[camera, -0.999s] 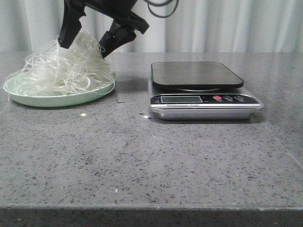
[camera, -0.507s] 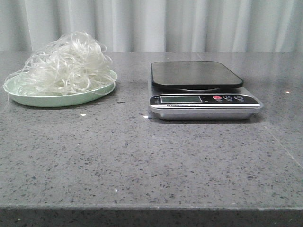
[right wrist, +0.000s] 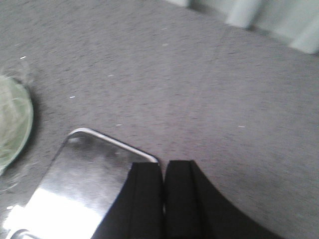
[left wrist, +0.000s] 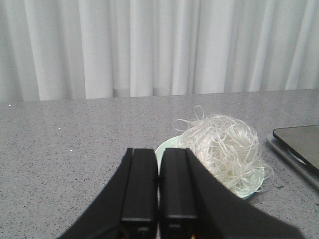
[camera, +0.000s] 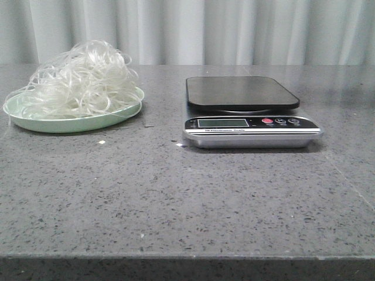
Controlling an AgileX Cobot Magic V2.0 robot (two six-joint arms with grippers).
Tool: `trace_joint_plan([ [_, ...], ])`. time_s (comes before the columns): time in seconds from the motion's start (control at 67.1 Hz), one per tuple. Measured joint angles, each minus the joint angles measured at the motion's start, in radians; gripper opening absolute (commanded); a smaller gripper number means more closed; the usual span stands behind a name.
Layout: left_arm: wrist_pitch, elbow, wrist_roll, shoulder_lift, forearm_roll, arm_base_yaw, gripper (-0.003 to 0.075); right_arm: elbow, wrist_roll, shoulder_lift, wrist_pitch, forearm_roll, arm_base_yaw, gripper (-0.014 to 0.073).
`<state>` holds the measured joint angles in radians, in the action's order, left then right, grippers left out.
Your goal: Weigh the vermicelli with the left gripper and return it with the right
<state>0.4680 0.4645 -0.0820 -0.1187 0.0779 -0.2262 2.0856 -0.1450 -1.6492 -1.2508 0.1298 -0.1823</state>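
Both claws are seen clenched with nothing held: the left gripper [left wrist: 158, 186] has its two black fingers pressed together in the left wrist view, and the right gripper [right wrist: 163, 196] is likewise drawn closed in the right wrist view. Neither arm is visible in the front view.

A grey speckled stone table [camera: 187, 199] fills most of the front view, backed by a pale pleated curtain [camera: 234, 29]. On the right half of the table a kitchen scale [camera: 251, 120] is set, with a dark rounded weighing platform [camera: 241, 92] on top and a silver front panel carrying a small display [camera: 222, 123], a red button [camera: 268, 121] and two dark buttons beside it. Nothing rests on the platform. In the right wrist view the platform is seen just under the closed fingers, blurred and glaring with reflected light.

On the left half of the table, well apart from the scale, a pale green plate [camera: 70, 124] is placed. The vermicelli [camera: 82, 82] is heaped on this plate as a loose whitish tangle, covering most of it, with stray loops hanging over the rim. In the left wrist view the same heap is seen beyond the closed fingers, untouched by them.

A few small pale crumbs [camera: 102, 141] are scattered on the table in front of the plate and the scale.
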Motion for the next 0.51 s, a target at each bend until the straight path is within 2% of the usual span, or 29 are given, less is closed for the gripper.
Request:
trace_joint_plan([
  [0.164, 0.000, 0.000, 0.000, 0.000, 0.000, 0.000, 0.0136, -0.104, 0.032, 0.093, 0.060, -0.049, 0.025, 0.0153],
  [0.298, 0.000, 0.000, 0.000, 0.000, 0.000, 0.000, 0.0136, -0.285, 0.045, 0.201, 0.181, -0.069, 0.027, 0.0153],
  [0.507, 0.000, 0.000, 0.000, 0.000, 0.000, 0.000, 0.0137, -0.658, 0.052, 0.415, 0.427, -0.070, 0.027, 0.0153],
])
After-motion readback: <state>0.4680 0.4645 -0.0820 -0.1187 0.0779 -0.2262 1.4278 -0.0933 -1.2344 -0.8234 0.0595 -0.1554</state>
